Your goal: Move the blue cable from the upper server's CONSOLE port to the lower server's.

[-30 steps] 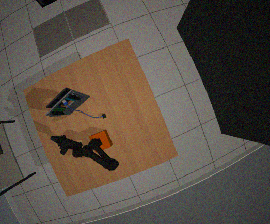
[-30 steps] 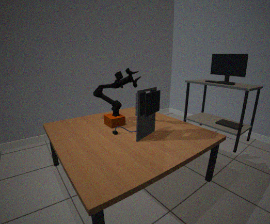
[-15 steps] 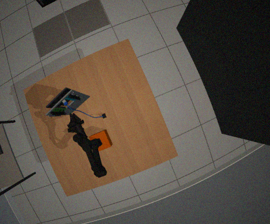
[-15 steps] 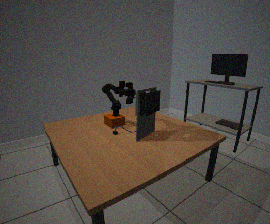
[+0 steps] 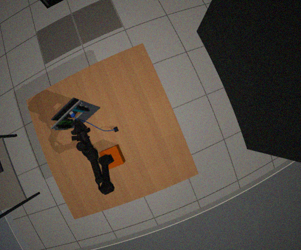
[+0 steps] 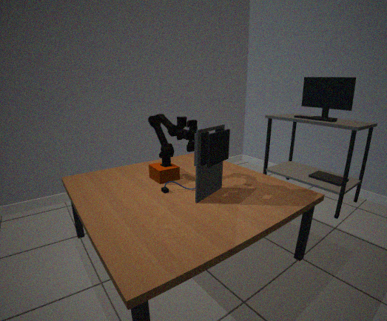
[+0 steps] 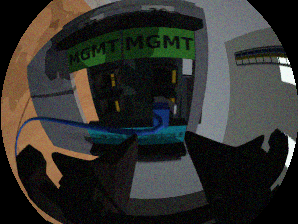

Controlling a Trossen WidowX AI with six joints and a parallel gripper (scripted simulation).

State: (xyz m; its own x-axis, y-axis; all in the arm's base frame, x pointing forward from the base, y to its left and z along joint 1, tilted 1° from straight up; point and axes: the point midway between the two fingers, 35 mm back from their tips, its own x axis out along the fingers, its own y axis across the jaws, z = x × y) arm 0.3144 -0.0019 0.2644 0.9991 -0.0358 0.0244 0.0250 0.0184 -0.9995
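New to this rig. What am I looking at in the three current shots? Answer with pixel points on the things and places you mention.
One black robot arm (image 5: 91, 152) (image 6: 160, 137) stands on an orange block (image 5: 119, 154) (image 6: 164, 173) on a wooden table (image 5: 145, 115) (image 6: 157, 237).

Top shot: looking down from above. Exterior shot: from beyond the table, with a desk and monitor (image 6: 328, 93) behind. Wrist shot: from the arm's end, its two dark fingers at the bottom.

An upright panel (image 5: 91, 110) (image 6: 209, 181) on the table carries the servers. A blue cable (image 5: 94, 125) (image 6: 180, 183) (image 7: 55, 120) runs to it from a small black block (image 5: 115, 128) (image 6: 165, 190); its blue plug (image 7: 161, 116) is at the panel's equipment.

Nothing is held: the fingers stand apart, short of the plug.
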